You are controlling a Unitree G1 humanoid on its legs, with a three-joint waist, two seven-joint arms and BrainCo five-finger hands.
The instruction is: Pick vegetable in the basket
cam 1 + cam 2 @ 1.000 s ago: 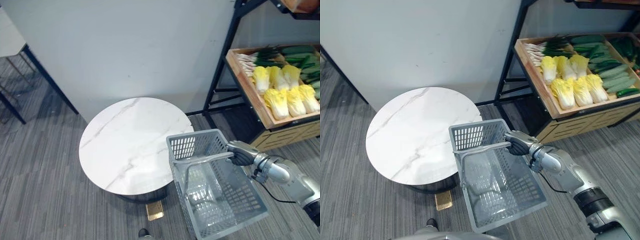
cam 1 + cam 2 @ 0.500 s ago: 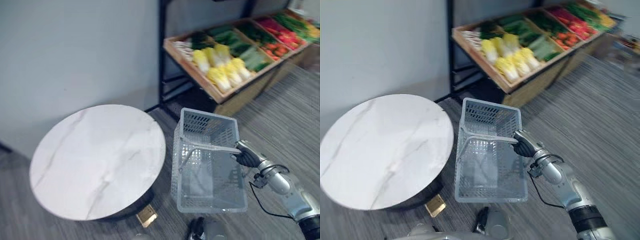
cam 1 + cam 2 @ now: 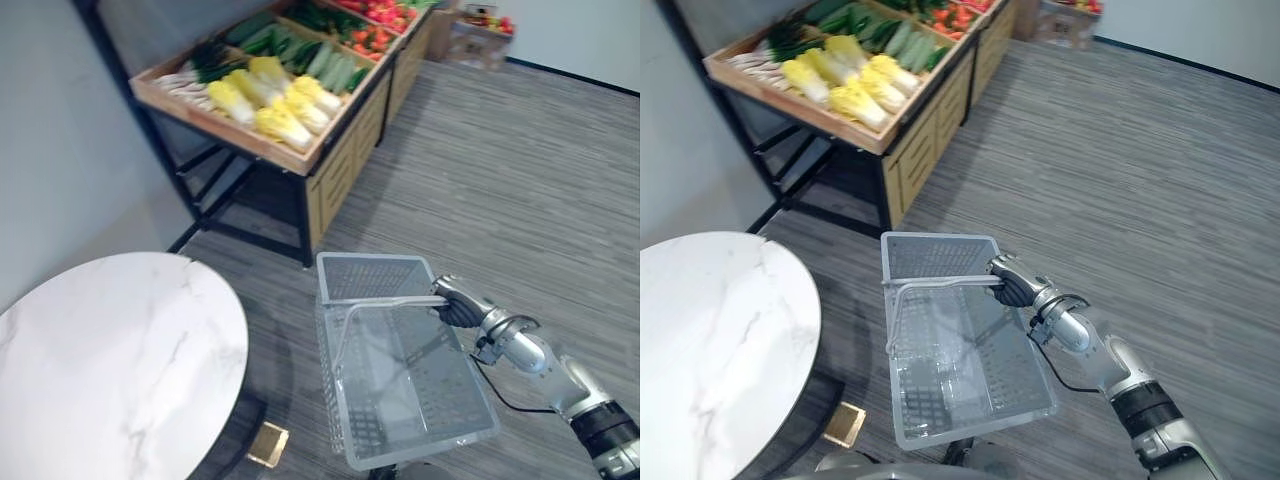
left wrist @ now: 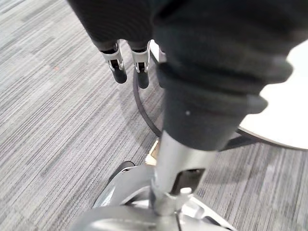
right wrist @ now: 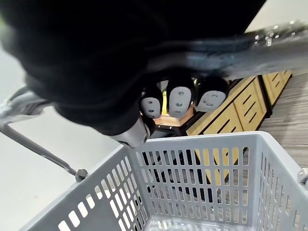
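The right hand [image 3: 456, 304] has its fingers curled round the thin grey handle [image 3: 385, 301] of the basket [image 3: 339, 402], which it carries above the floor; in its wrist view the dark fingertips wrap under the bar. The basket is grey plastic, rectangular, with slotted lattice walls and a mesh bottom that shows bare. The left hand [image 4: 118, 68] hangs over the carpet [image 3: 520, 190] with its fingers straight and relaxed, holding nothing. Just beside the basket on the robot's left stands a round table [image 3: 100, 370] with a white, grey-veined marble top on a dark base. The vegetables lie well apart from the basket, up ahead in a tilted wooden tray [image 3: 296, 159] on a black metal frame: pale yellow cabbages [image 3: 272, 102] nearest, green cucumbers [image 3: 331, 66] behind them, red produce [image 3: 375, 12] farther along. Ribbed grey carpet stretches between basket and stand, and the frame's black legs stand at the near corner by a plain grey wall [image 3: 55, 150]. Compared with a second ago the camera has swung round: the stand now sits at the upper left and the table is cut off at the lower left, while the right hand keeps the same hold on the handle.
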